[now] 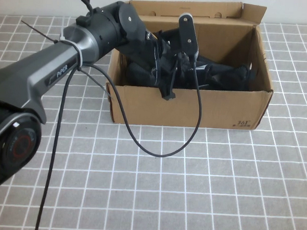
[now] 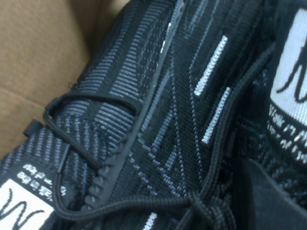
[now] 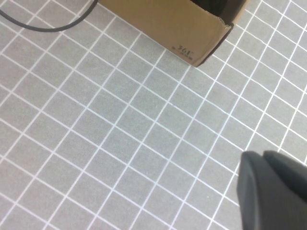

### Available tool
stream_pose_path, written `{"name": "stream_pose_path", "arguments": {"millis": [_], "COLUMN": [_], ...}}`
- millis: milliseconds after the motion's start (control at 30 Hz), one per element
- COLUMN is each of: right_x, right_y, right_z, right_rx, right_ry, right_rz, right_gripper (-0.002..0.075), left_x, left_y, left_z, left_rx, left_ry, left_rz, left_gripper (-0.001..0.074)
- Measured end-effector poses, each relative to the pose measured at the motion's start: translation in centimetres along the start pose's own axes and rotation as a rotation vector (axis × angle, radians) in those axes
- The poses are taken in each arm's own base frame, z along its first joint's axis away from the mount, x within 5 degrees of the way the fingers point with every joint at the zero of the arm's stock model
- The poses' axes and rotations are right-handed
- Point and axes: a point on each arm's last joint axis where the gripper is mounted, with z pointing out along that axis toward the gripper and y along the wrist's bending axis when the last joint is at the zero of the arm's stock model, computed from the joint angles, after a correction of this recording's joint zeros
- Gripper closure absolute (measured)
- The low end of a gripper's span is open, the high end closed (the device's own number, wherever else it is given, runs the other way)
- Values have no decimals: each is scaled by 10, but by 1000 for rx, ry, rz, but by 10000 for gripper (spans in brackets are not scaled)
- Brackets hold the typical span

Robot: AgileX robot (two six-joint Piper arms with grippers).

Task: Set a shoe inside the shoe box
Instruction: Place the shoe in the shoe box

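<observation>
The brown cardboard shoe box [image 1: 185, 109] stands open at the back middle of the table, its lid flap upright behind it. Two black knit shoes lie inside: one [image 1: 226, 75] towards the right, the other [image 1: 138, 72] at the left, partly under my left arm. My left gripper [image 1: 165, 74] is down inside the box, right against the shoes. The left wrist view shows both up close: one shoe [image 2: 201, 120] with white dashes, the other [image 2: 96, 110] beside the cardboard wall [image 2: 38, 57]. My right gripper [image 3: 273, 191] is shut and empty above the bare table, right of the box corner [image 3: 187, 28].
A black cable [image 1: 162, 147] hangs from my left arm and loops over the tiled table in front of the box; it also shows in the right wrist view [image 3: 43, 26]. The grey tiled table [image 1: 216, 192] stretches in front of the box.
</observation>
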Motion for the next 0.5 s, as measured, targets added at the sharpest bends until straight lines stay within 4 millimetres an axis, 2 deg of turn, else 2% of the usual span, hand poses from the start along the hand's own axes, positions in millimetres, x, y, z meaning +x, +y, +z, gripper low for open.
{"name": "stream_pose_path", "arguments": {"millis": [300,500], "right_x": [0,0], "right_y": [0,1], "right_z": [0,0], "right_rx": [-2,-16], "right_ry": [-2,-1], "right_rz": [1,5], "right_gripper": [742,742], "left_x": [-1,-7], "left_y": [-1,3], "left_z": [-3,-18], "left_rx": [11,37], "left_ry": [6,5], "left_rz": [9,31], "left_gripper": [712,713]}}
